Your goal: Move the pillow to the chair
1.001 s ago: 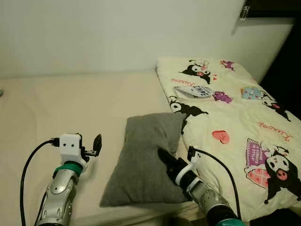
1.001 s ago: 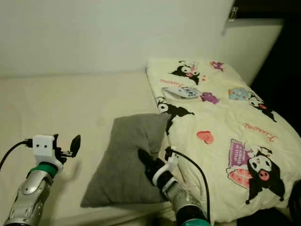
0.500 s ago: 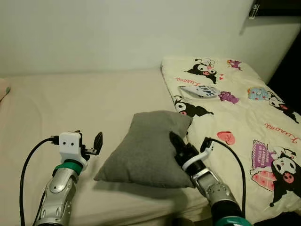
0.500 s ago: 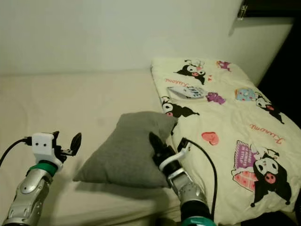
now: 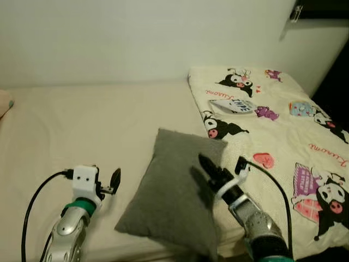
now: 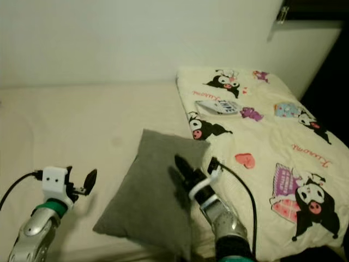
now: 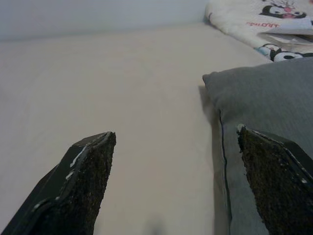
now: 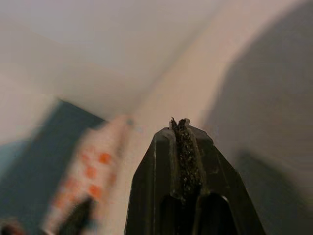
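Grey pillow (image 5: 174,199): on the bed (image 5: 82,120), lying flat, for carrying off. Right pincer (image 5: 210,170): closed on nothing, above it. Left pincer (image 7: 171,186): spread wide, just beside, ready to assist.

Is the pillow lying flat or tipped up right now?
Lying flat. The grey pillow lies flat on the bed, its right edge under the right gripper, whose fingers are closed together.

Pillow (image 5: 174,196) on bed (image 5: 82,125); blanket (image 5: 283,136) at its right
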You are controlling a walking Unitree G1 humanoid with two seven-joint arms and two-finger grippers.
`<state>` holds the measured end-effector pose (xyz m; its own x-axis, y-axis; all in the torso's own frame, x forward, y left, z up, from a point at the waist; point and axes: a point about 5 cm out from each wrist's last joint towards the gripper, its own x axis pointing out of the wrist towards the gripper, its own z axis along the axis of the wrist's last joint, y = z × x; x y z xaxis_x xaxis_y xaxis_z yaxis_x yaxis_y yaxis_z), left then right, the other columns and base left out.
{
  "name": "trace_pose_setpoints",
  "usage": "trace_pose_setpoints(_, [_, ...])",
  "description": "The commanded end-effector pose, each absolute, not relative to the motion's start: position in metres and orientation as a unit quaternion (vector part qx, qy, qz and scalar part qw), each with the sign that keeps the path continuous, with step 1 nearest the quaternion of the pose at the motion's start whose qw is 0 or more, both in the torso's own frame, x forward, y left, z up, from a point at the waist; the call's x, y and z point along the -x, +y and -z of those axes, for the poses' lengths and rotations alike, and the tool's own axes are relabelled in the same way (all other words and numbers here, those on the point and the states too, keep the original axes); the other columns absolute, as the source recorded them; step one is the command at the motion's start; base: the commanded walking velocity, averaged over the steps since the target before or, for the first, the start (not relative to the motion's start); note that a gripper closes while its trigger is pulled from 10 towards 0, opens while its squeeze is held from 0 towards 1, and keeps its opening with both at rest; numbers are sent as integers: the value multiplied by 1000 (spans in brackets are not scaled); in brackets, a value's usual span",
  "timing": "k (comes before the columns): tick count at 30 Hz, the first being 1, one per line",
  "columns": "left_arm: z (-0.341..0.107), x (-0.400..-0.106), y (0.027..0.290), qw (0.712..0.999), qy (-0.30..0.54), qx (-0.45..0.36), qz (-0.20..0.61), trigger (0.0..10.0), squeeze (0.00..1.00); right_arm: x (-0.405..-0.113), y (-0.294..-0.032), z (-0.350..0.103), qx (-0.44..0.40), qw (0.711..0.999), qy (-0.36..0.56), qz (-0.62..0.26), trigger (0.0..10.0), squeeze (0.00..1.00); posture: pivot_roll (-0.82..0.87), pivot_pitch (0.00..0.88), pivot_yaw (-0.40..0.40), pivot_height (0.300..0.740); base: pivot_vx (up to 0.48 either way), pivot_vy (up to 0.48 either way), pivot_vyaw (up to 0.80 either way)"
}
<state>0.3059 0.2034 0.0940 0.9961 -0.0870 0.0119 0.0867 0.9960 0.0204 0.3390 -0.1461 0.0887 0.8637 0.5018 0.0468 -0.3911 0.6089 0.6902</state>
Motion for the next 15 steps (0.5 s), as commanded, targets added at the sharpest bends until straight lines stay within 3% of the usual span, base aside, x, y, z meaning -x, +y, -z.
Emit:
trace_pose_setpoints(1, [-84, -304, 206, 999, 20, -5, 43, 10000, 373, -336, -151, -74, -283, 929, 114, -211, 0, 0, -18, 56, 32, 617, 0, 0, 0])
trace_pose_setpoints(2, [-84, -304, 206, 999, 20, -5, 43, 10000, 373, -336, -151, -74, -283, 929, 114, -211, 0, 0, -18, 56, 32, 617, 0, 0, 0])
trace_pose_setpoints(3, [-78, -305, 205, 998, 32, 4, 46, 10000, 667, -336, -157, -68, -211, 954, 124, -174, 1216, 0, -22, 63, 32, 617, 0, 0, 0])
trace_pose_setpoints(4, [-76, -306, 204, 998, 34, 11, 52, 10000, 886, -337, -159, -69, -202, 959, 114, -161, 4824, 0, -22, 63, 32, 617, 0, 0, 0])
trace_pose_setpoints(5, [-75, -307, 202, 997, 31, 21, 60, 10000, 1000, -338, -160, -72, -212, 960, 98, -151, 4824, 0, -34, 85, 35, 617, 0, 0, 0])
trace_pose_setpoints(6, [-75, -307, 202, 997, 31, 21, 60, 10000, 1000, -338, -160, -72, -212, 960, 98, -151, 4824, 0, -34, 85, 35, 617, 0, 0, 0])
trace_pose_setpoints(7, [-76, -310, 199, 997, 25, 24, 68, 10000, 1000, -340, -161, -76, -230, 959, 81, -144, 10000, 1000, -40, 93, 37, 617, 0, 0, 0])
trace_pose_setpoints(15, [-74, -322, 190, 992, 24, 13, 125, 10000, 1000, -343, -164, -84, -284, 952, 31, -112, 10000, 1000, -71, 166, 51, 617, 0, 0, 0])
